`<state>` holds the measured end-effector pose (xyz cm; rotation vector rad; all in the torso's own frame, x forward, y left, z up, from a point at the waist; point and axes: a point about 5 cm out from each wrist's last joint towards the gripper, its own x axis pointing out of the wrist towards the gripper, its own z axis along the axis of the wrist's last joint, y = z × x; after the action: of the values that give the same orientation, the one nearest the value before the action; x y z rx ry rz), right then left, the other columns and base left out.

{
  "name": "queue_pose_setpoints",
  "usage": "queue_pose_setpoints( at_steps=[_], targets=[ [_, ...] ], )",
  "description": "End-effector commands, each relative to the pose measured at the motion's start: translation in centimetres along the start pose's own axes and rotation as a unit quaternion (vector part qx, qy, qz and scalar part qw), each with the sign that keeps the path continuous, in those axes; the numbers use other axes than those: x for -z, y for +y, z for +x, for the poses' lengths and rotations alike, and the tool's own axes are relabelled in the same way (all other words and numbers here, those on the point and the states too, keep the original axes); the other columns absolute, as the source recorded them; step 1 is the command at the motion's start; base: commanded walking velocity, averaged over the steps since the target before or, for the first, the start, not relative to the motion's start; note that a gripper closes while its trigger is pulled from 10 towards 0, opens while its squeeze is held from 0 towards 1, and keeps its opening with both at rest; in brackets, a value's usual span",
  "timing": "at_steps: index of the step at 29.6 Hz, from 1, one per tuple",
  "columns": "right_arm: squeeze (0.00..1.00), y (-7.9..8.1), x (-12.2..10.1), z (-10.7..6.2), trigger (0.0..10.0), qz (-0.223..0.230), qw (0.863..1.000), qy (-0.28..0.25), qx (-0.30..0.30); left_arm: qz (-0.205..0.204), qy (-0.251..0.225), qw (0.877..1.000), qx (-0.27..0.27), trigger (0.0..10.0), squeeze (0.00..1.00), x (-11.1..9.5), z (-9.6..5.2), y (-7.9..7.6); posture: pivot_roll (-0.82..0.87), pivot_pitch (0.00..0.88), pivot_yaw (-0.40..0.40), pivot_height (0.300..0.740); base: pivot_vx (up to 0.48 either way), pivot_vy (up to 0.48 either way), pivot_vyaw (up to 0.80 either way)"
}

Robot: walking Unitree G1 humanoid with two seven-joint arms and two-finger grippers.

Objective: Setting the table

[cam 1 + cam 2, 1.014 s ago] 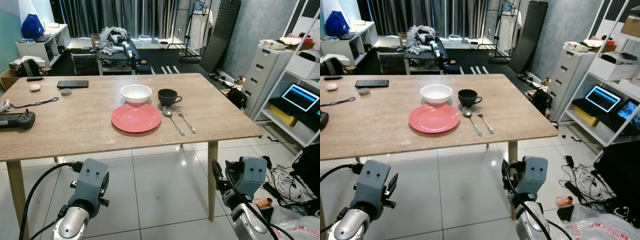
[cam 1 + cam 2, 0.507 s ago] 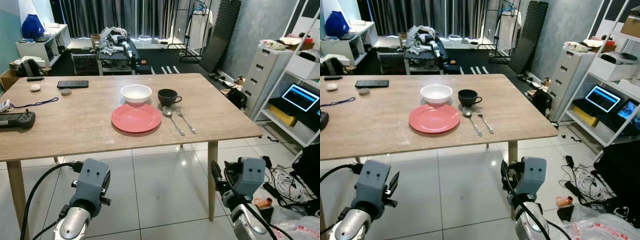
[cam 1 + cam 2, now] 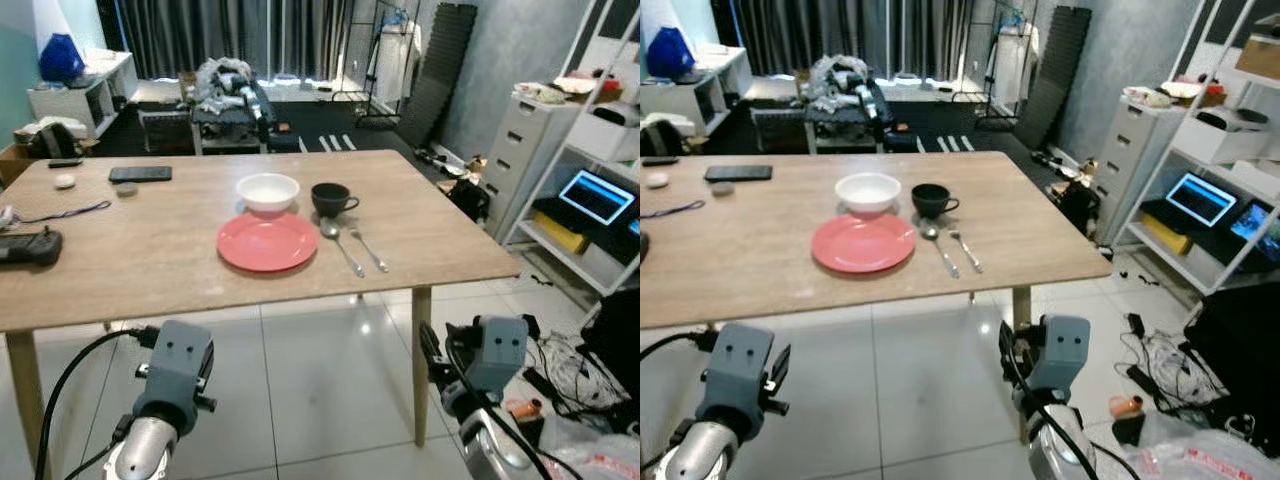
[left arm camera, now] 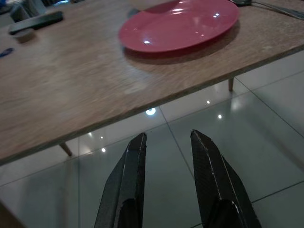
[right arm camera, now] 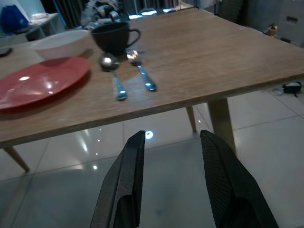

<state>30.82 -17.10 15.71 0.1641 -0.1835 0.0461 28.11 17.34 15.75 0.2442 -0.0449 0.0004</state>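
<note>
On the wooden table (image 3: 150,260) lies a red plate (image 3: 267,243). Behind it stands a white bowl (image 3: 267,192), with a black cup (image 3: 329,198) to its right. A spoon (image 3: 338,243) and a fork (image 3: 368,249) lie side by side right of the plate. Both arms hang low in front of the table, over the tiled floor. My left gripper (image 4: 166,137) is open and holds nothing, pointing at the table's near edge under the plate (image 4: 180,23). My right gripper (image 5: 171,137) is open and holds nothing, facing the spoon (image 5: 114,76), fork (image 5: 141,71) and cup (image 5: 114,38).
A black phone (image 3: 140,174), a game controller (image 3: 25,246), a lanyard and small round items lie on the table's left part. White drawers (image 3: 540,150) and a shelf with a lit screen (image 3: 598,195) stand to the right. Cables and bags litter the floor at right (image 3: 560,360).
The view has shifted slightly, so the table looks a little lower. The things on it and both arms keep their places.
</note>
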Motion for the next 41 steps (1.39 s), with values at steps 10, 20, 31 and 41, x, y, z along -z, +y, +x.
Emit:
queue_pose_setpoints(
  at_steps=[10,20,31,41],
  targets=[
    [0.00,-0.1,0.7,-0.3,10.0,0.001,1.000,0.013,0.004,0.003,0.006,1.000,-0.002,10.0,0.00,0.4,-0.2,-0.1,0.05,0.114,0.042,0.740,0.394,0.000,0.00],
    [0.00,0.0,0.8,-0.3,10.0,0.001,1.000,0.014,0.003,0.005,0.006,1.000,-0.003,10.0,0.00,0.3,-0.2,-0.1,0.05,0.116,0.042,0.740,0.375,0.000,0.00],
    [0.00,-0.5,-0.4,0.5,10.0,-0.003,1.000,-0.005,0.008,0.006,0.000,1.000,0.006,10.0,0.00,0.2,-0.1,-0.4,0.04,0.112,0.039,0.740,0.235,0.000,0.00],
    [0.00,-0.9,-4.6,1.5,10.0,-0.010,0.997,-0.076,0.009,-0.002,-0.017,1.000,0.016,10.0,0.00,-0.2,-0.3,-1.0,0.02,0.129,0.028,0.740,0.000,0.000,0.00]
  ],
)
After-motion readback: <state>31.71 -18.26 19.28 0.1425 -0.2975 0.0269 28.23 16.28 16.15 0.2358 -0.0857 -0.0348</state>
